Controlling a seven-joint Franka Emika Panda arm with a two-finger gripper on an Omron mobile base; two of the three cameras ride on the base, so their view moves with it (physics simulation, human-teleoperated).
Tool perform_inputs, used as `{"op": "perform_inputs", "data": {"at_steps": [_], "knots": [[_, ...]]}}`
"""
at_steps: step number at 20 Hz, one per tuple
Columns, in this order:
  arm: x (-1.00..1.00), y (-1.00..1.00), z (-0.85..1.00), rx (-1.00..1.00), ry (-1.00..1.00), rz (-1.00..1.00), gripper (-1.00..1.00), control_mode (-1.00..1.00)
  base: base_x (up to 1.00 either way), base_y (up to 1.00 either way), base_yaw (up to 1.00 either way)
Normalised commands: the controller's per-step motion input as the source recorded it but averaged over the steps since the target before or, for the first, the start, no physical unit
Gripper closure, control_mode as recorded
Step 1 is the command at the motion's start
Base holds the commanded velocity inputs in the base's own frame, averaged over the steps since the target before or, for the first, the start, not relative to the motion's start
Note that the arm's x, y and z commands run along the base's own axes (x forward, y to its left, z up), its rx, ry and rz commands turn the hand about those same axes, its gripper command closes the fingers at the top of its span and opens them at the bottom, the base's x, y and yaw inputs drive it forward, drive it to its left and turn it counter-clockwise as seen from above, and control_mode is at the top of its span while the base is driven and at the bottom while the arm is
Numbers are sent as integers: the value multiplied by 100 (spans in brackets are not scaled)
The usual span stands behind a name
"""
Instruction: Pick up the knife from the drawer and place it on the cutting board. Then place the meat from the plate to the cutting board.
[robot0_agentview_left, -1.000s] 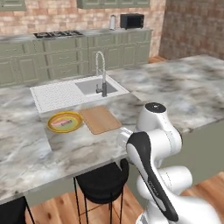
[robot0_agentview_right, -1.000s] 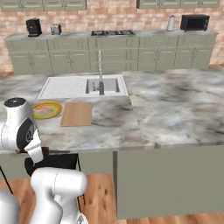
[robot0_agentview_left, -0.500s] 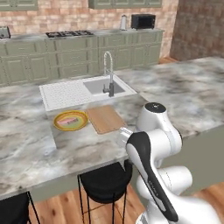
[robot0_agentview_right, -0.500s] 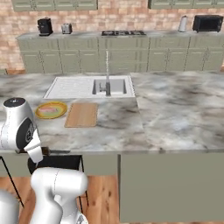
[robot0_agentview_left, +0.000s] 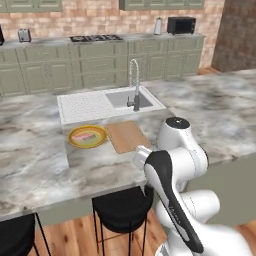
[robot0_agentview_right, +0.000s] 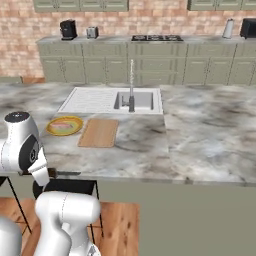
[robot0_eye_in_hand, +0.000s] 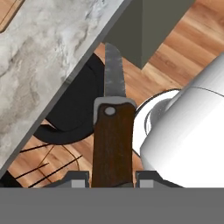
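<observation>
1. Since the earlier frames your whole picture has slid: the base has driven, so the sink, plate and board now sit differently in frame, yet none of them has moved on the table.
2. Left base view: the plate (robot0_agentview_left: 87, 136) carries the meat (robot0_agentview_left: 86, 137), and the cutting board (robot0_agentview_left: 127, 136) lies just beside it, bare. The arm is folded low at the table (robot0_agentview_left: 35, 165) edge.
3. Right base view: the knife (robot0_agentview_right: 65, 173) pokes out level in front of the table lip, beside the arm.
4. Hand view: the gripper (robot0_eye_in_hand: 113, 178) is clenched on the knife's brown handle, blade pointing away over a black stool (robot0_eye_in_hand: 76, 113).
5. Risk, as I judge it: move it in too low and the blade may catch the table's edge and twist loose.
</observation>
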Motion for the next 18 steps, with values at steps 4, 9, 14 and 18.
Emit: {"op": "perform_inputs", "data": {"at_steps": [4,9,14,18], "knots": [[0,0,0,0,0,0,100,100,48,-35,18],[0,0,0,0,0,0,100,100,37,-23,16],[0,0,0,0,0,0,100,100,11,-2,3],[0,0,0,0,0,0,100,100,3,0,0]]}}
